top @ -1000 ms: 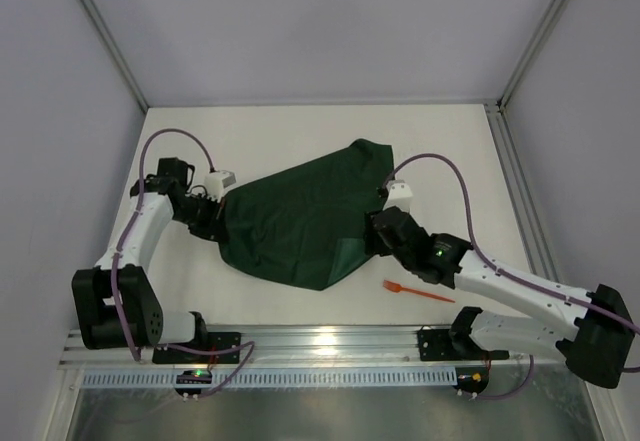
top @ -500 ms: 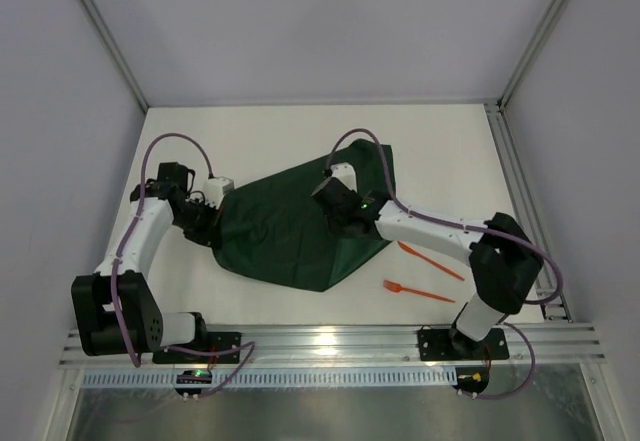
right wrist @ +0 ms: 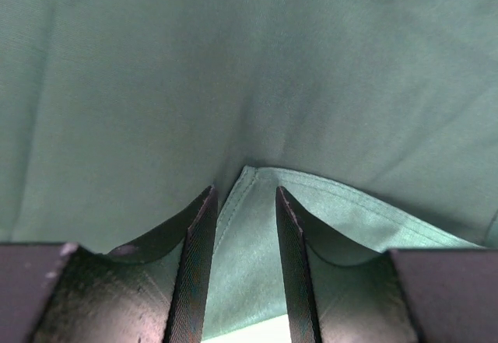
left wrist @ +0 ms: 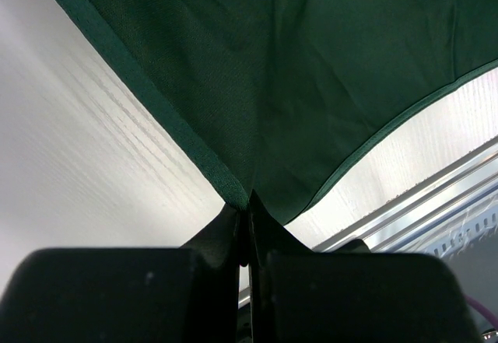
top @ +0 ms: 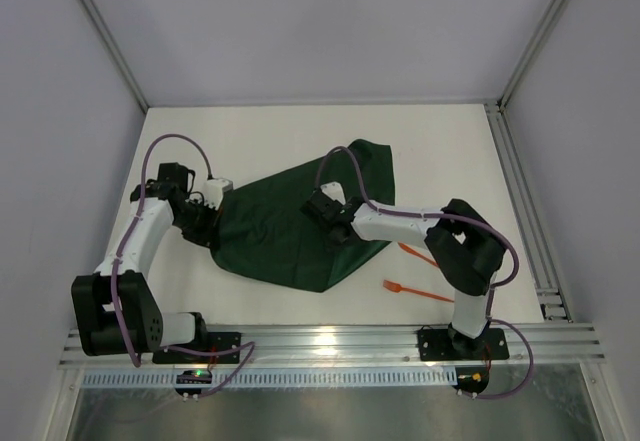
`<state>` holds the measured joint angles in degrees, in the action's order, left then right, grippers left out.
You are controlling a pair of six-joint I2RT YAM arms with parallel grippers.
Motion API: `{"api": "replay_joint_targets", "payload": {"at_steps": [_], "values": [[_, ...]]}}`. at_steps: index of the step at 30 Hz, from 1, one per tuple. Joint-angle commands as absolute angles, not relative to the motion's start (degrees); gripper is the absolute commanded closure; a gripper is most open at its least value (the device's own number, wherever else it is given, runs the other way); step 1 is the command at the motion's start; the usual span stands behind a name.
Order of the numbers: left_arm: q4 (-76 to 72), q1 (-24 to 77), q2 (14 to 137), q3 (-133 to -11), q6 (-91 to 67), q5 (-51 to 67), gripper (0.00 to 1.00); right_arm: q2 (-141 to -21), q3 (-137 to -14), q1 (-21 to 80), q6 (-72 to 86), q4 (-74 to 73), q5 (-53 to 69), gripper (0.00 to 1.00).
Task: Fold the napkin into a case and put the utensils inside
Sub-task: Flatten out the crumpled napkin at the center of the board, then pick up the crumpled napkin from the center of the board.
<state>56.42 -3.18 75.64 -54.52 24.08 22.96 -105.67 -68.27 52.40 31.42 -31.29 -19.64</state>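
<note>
The dark green napkin (top: 270, 236) lies spread and rumpled on the white table. My left gripper (top: 207, 219) is at its left corner, shut on the hem (left wrist: 233, 191). My right gripper (top: 320, 207) sits over the middle of the napkin. Its jaws stand apart, with a folded-over corner of cloth (right wrist: 253, 226) lying between the fingers (right wrist: 201, 234) without being pinched. Two orange utensils lie to the right of the napkin: a fork (top: 415, 291) near the front, and another piece (top: 418, 254) partly hidden by the right arm. No case shows.
An aluminium rail (top: 320, 341) runs along the near edge, holding both arm bases. Grey walls and a metal frame post (top: 515, 181) close in the table (top: 260, 141). The right arm's elbow (top: 470, 251) hangs over the table's right side, and a purple cable loops above the napkin.
The right arm has swung left from the napkin's right edge to its middle, uncovering the second orange utensil. Its jaws have narrowed. The left gripper has held still.
</note>
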Motion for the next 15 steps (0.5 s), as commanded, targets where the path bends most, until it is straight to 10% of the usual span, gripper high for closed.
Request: {"api": "replay_joint_targets", "payload": {"at_steps": [1, 7, 15], "values": [[56.1, -3.3, 75.4, -54.4, 23.4, 22.7, 1.00, -106.8, -70.2, 52.5, 32.3, -30.3, -19.0, 0.60], [56.0, -3.3, 75.1, -54.2, 23.6, 22.5, 1.00, -107.2, -68.9, 52.5, 33.0, -30.8, -19.5, 0.62], [56.5, -3.3, 75.1, -54.3, 24.0, 22.4, 1.00, -104.2, -65.0, 52.1, 34.6, -30.6, -23.1, 0.93]]}}
